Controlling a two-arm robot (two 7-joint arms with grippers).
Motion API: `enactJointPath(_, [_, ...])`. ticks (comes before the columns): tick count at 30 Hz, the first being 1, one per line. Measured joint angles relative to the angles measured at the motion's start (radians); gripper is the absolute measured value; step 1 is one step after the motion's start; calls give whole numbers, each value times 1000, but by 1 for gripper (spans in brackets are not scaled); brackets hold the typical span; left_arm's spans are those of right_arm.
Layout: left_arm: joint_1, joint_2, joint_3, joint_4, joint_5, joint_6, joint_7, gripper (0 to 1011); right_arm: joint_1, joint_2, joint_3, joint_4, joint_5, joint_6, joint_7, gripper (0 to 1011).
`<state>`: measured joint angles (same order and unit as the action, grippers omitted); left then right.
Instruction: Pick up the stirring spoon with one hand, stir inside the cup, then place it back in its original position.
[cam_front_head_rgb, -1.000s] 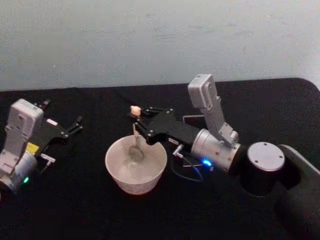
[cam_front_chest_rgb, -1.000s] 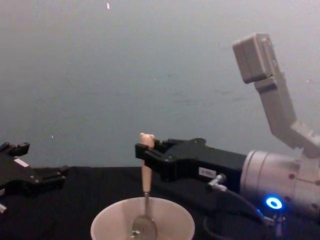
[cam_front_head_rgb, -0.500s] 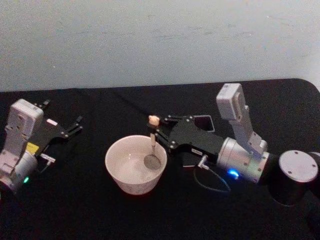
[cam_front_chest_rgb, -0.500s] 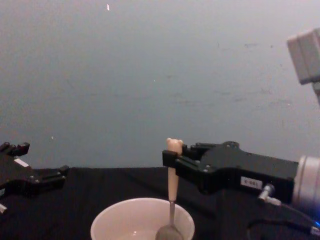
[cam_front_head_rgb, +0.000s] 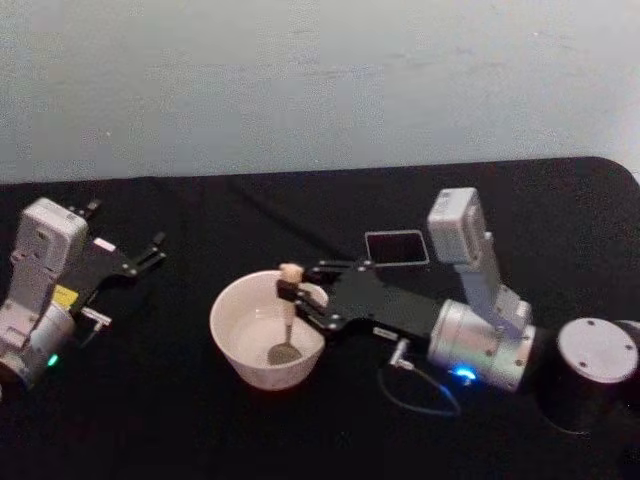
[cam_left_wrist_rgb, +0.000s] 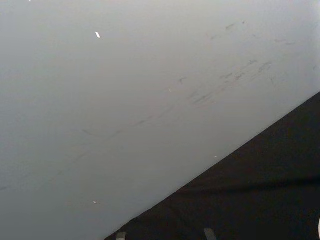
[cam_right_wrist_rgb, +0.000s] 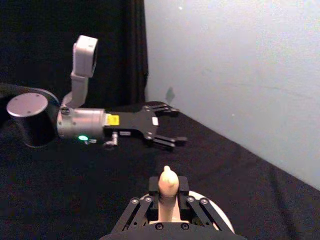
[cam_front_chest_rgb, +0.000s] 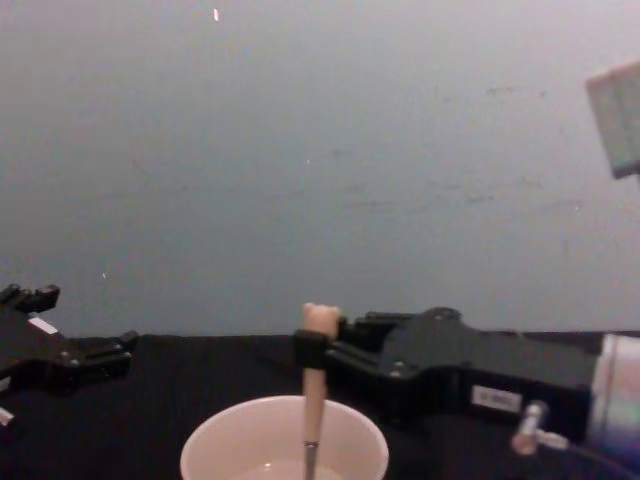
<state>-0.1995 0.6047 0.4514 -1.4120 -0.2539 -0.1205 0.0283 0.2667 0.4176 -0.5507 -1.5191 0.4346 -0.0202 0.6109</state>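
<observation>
Clamping the peach handle just under the little bear head, the jaws of the right gripper (cam_front_head_rgb: 291, 291) are clenched tight on the stirring spoon (cam_front_head_rgb: 288, 318). The spoon hangs pretty much upright. Its thin metal stem runs down into the cup (cam_front_head_rgb: 226, 312) and the bowl end sits low inside, toward the side nearest the robot. Can't tell if it actually touches the bottom.

In the chest view the spoon (cam_front_chest_rgb: 314, 395) pokes up above the cup (cam_front_chest_rgb: 215, 452), and the right gripper (cam_front_chest_rgb: 312, 350) reaches in sideways from the right, level over the rim. The right wrist view has the bear head of the spoon (cam_right_wrist_rgb: 167, 184) sitting squeezed between the two black fingers, with a bit of the cup (cam_right_wrist_rgb: 220, 213) peeking out beyond.

The cup stands around the middle of the black tabletop (cam_front_head_rgb: 150, 420). Behind the right arm there's a dark grey square holder (cam_front_head_rgb: 396, 247), apart from the cup.

The left gripper (cam_front_head_rgb: 150, 250) is parked way off on the left, well apart from the cup. Its jaws are spread wide, which is easy to see from the right wrist view (cam_right_wrist_rgb: 172, 125).
</observation>
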Motion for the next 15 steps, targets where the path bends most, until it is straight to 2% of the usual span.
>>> enactJointPath(8, [0,0,0,0,0,0,0,1001,43,-55,-44,39,-10,30,-28,214])
enactJointPath(15, [0,0,0,0,0,0,0,1001,82,-107,-59,89,-35,32,-66,214])
